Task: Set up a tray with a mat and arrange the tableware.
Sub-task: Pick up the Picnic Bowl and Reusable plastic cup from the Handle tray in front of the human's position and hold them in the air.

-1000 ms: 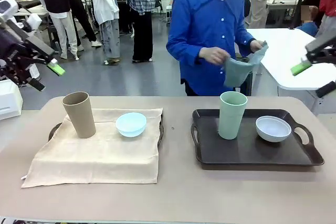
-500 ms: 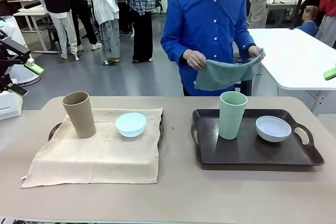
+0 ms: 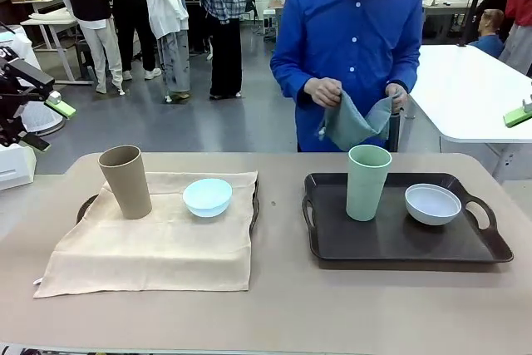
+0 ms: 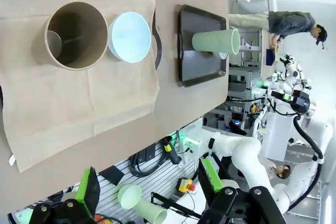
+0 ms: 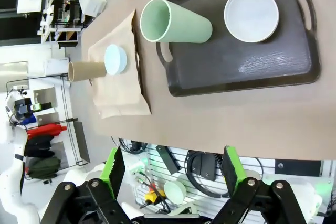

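While left gripper (image 4: 148, 179) and right gripper (image 5: 173, 167) are held spread, empty | tan tumbler (image 4: 76, 35) is seen from above, left wrist view

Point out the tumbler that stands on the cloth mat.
The tan tumbler, on the beige mat beside the light blue bowl. The mint green tumbler stands directly on the bare dark tray instead.
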### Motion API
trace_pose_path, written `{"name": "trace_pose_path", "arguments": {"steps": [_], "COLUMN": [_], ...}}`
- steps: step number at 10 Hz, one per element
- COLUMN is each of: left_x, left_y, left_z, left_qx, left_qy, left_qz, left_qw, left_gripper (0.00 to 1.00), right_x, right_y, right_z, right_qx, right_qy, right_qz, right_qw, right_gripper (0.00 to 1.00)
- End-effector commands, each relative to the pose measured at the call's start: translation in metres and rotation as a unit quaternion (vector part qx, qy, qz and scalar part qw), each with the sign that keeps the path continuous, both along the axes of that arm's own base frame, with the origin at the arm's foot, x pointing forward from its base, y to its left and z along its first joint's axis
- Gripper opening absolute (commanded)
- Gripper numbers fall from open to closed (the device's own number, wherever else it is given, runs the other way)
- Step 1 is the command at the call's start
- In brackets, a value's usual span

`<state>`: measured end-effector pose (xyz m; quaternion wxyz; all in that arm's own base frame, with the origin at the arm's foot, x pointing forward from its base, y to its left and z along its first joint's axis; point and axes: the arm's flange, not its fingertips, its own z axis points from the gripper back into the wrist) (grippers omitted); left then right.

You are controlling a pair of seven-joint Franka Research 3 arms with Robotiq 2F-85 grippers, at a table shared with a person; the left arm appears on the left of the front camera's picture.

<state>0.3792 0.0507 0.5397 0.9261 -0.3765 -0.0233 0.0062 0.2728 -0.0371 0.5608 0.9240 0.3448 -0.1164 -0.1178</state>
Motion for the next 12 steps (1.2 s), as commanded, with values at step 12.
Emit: {"name": "trace_pose_path", "arguments": {"steps": [12], "left_x": [-0.013], "left_y": [0.056], "left_z": [-0.073], "left_qx": [-0.11], "left_qy": [0.049], "left_qz": [0.123], "left_qw": [0.985], "left_gripper": [1.0], "right_x": [0.006], "right_y": [-0.209], "right_z": [-0.03], "right_qx": [0.093], "right_qy": [0.023], "right_qz": [-0.1], "right_qw": [0.99], "right_gripper": [0.96]}}
